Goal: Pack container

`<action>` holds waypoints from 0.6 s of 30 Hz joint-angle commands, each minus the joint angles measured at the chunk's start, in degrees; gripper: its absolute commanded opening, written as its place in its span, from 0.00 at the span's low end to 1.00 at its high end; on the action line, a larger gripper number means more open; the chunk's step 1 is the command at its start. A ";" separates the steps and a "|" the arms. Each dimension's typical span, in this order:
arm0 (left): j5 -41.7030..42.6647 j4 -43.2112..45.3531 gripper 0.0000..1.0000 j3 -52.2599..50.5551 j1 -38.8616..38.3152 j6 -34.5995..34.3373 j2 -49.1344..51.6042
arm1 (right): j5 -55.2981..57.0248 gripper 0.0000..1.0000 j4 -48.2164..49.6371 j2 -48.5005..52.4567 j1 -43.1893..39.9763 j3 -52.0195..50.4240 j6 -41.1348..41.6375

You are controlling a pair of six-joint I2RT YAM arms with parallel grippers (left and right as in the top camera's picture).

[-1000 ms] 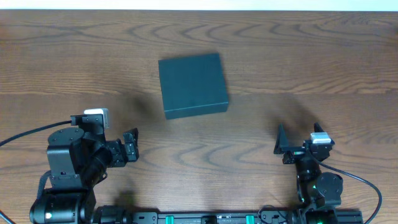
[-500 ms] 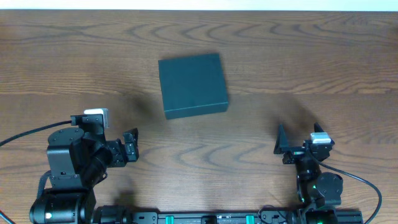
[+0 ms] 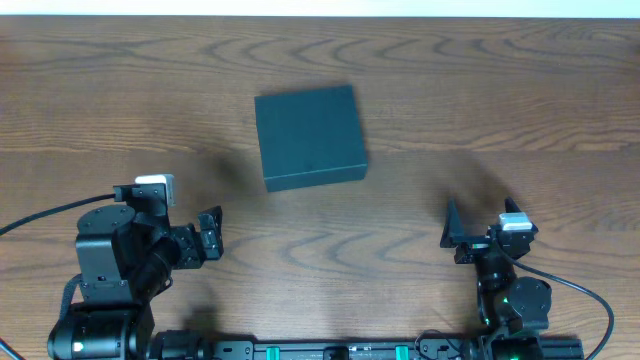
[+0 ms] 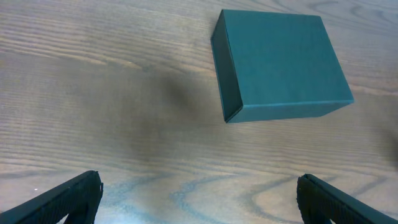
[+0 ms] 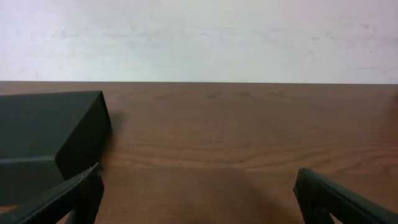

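Overhead view first: the left claw (image 3: 212, 236) sits on the near side of the container (image 3: 308, 135) and off to its left, well apart from it. Its two dark fingers stand spread wide with nothing between them. A black cable (image 3: 40, 218) runs from that arm toward the left edge of the picture, further from the container.

The container is a dark teal, roughly square box lying flat on the brown wooden desk (image 3: 500, 100). Its top is shut and plain, and it is turned slightly, so its edges do not run square with the desk's grain. One lighter side wall shows along its near edge. Nothing touches it.

The right claw (image 3: 450, 236) is on the near side of the container too, off to its right and well apart from it. Its fingers are also wide open and empty.

From the left wrist, the left claw (image 4: 199, 180) shows only as two black fingertips in the bottom corners, with bare desk between them. The container (image 4: 283, 62) lies beyond them, up and to the right, with its top and two side walls visible.

From the right wrist, the right claw (image 5: 198, 174) is likewise parted and empty. The container (image 5: 43, 134) stands at the far left, just behind the left fingertip, and a pale wall (image 5: 199, 37) rises beyond it.
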 commanded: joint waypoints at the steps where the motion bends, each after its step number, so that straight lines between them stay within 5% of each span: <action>1: -0.11 3.21 0.98 -2.05 0.24 3.26 -2.38 | -0.37 0.99 -0.22 -0.61 -0.46 -0.13 -0.68; 18: -0.11 57.02 0.99 -37.48 1.79 9.68 -29.94 | -0.37 0.99 -0.22 -0.61 -0.46 -0.13 -0.70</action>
